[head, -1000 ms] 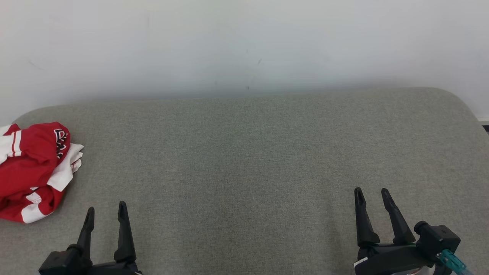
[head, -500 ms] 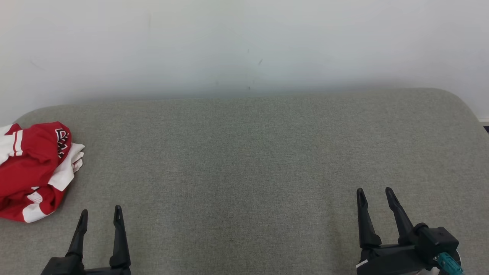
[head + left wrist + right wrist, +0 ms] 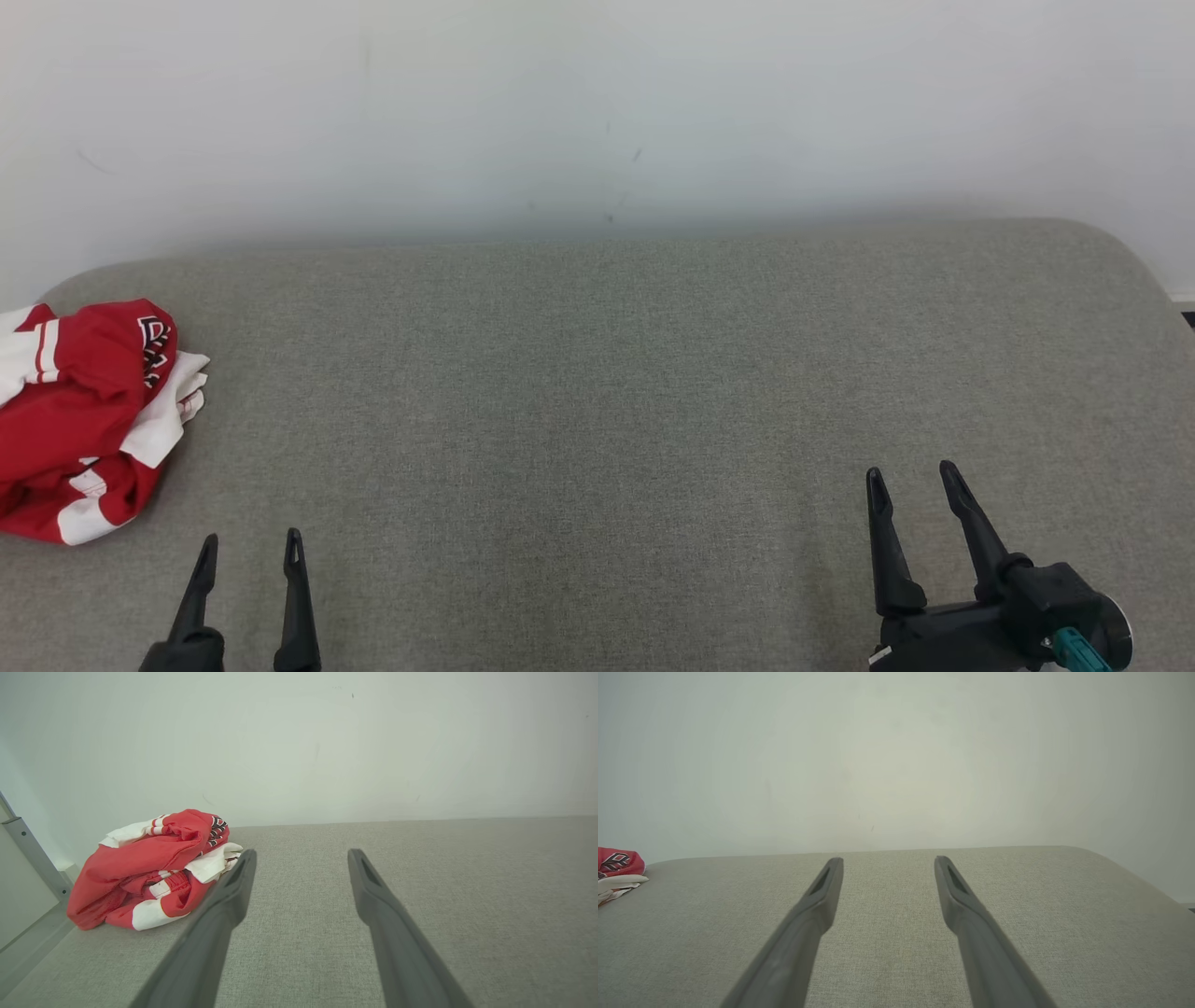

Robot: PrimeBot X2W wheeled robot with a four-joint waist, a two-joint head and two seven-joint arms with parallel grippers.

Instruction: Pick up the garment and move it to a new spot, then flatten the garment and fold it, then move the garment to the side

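You are looking at the garment (image 3: pixel 84 420) showing soft, creased cloth, the grey cushion (image 3: pixel 597 373) showing a coarse matt weave, the wall (image 3: pixel 597 93) looking smooth and matt, the left gripper (image 3: pixel 250 543) and right gripper (image 3: pixel 910 471) showing matt dark plastic fingers

The red and white garment (image 3: pixel 84 420) lies bunched in a heap at the far left edge of the grey fabric surface (image 3: pixel 597 392). The left gripper (image 3: pixel 252 538) is at lower left, fingers parted, holding nothing, near the garment but not touching it. The right gripper (image 3: pixel 911 469) is at lower right, fingers parted, holding nothing, well apart from the garment. A pale wall (image 3: pixel 597 103) stands behind.
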